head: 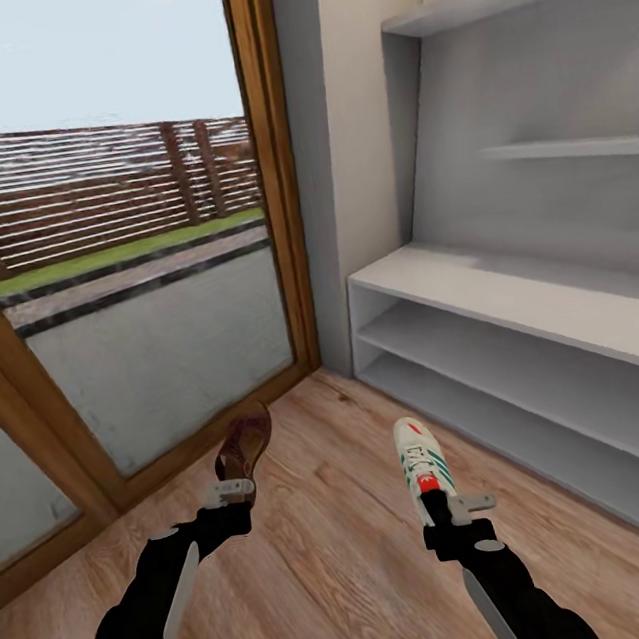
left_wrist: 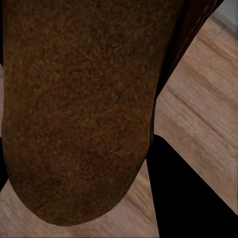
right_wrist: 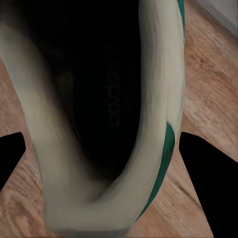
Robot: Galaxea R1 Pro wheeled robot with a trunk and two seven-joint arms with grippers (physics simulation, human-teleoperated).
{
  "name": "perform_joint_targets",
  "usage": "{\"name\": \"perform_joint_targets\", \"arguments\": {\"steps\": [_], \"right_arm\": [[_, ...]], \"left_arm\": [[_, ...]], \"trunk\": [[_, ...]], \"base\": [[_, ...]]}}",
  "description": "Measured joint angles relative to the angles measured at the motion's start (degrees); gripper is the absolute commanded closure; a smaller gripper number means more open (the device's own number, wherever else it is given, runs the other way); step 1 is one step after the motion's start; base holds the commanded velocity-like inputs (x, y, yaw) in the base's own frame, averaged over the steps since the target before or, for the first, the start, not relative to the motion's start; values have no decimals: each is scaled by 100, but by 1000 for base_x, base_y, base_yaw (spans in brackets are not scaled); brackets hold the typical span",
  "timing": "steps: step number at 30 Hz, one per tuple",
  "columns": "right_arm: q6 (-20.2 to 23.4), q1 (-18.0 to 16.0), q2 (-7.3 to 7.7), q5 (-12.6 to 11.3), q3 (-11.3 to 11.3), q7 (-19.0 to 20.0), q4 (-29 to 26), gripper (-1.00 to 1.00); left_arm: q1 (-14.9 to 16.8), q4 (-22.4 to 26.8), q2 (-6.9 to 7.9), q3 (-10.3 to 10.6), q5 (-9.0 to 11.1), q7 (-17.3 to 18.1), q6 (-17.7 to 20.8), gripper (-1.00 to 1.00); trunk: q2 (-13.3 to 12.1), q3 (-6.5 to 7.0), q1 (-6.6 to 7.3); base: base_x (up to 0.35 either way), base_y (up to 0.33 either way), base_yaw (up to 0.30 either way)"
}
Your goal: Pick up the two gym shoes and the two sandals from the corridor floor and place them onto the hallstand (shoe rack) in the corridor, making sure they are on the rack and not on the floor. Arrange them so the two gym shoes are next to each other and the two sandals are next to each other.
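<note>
Right gripper (head: 440, 507): it's pinching the heel of a gym shoe (head: 420, 465), fingers pressed onto it, holding it up over the corridor floor (head: 334, 580), toe pointing away from the robot, just short of the hallstand (head: 523, 333).
Writing: "adidas" is printed on the dark insole of the shoe (right_wrist: 114, 109) in the right wrist view, pretty readable.
Left gripper (head: 232, 497): it's clamping a brown sandal (head: 244, 448) by its heel end, toe tilting up and away, off the floor, well to the left of the hallstand, near the glass door (head: 133, 283).
Arms: both are reaching forward, forearms angling in slightly.
Hallstand: pale bench with two open bays, stepped shelves above.
</note>
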State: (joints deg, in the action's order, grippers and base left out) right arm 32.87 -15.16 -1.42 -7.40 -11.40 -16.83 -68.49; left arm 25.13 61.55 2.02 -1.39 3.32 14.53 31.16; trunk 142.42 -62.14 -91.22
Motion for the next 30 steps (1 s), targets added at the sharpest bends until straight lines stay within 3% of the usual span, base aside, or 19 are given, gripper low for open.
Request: {"name": "perform_joint_targets", "arguments": {"steps": [10, 30], "right_arm": [[1, 0, 0, 0, 0, 0, -1, 100], [1, 0, 0, -1, 1, 0, -1, 100]], "left_arm": [[0, 3, 0, 0, 3, 0, -1, 100], [0, 8, 0, -8, 1, 2, 7, 100]], "trunk": [[0, 0, -2], [0, 0, -2]], "base": [[134, 215, -266], [3, 23, -266]]}}
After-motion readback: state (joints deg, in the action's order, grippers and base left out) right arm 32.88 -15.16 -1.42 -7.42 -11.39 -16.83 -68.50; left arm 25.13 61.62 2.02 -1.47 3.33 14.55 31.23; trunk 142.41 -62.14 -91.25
